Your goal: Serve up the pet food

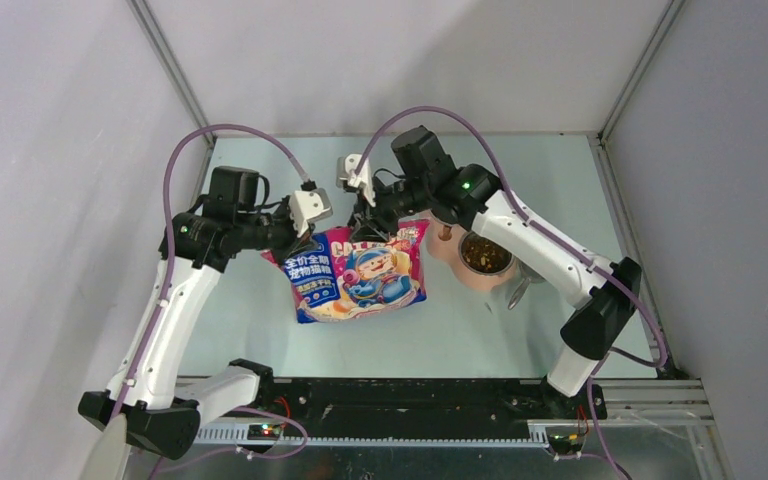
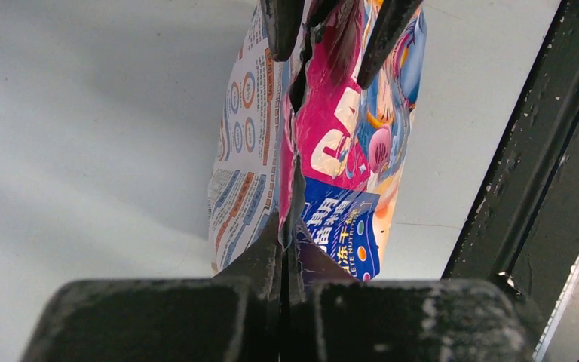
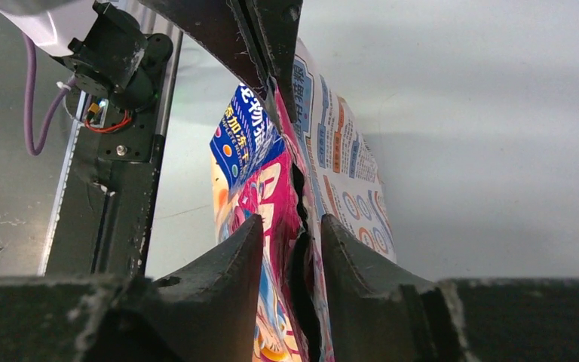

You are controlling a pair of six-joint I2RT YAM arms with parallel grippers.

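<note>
The glossy blue-and-pink bag (image 1: 360,275) hangs upright over the middle of the table, held by its top edge. My left gripper (image 2: 290,245) is shut on the bag's (image 2: 324,143) top left corner. My right gripper (image 3: 292,234) stands open astride the torn top edge of the bag (image 3: 260,188), one finger on each side, and the mouth gapes between them. The pet food (image 1: 485,252) shows as dark brown kibble in a peach bowl (image 1: 468,279) to the right of the bag, under my right arm. I cannot see into the bag.
A grey metal scoop (image 1: 519,288) lies by the bowl's right side, partly under my right arm. The black base rail (image 1: 410,395) runs along the near edge. Grey walls close in the table at the back and on both sides.
</note>
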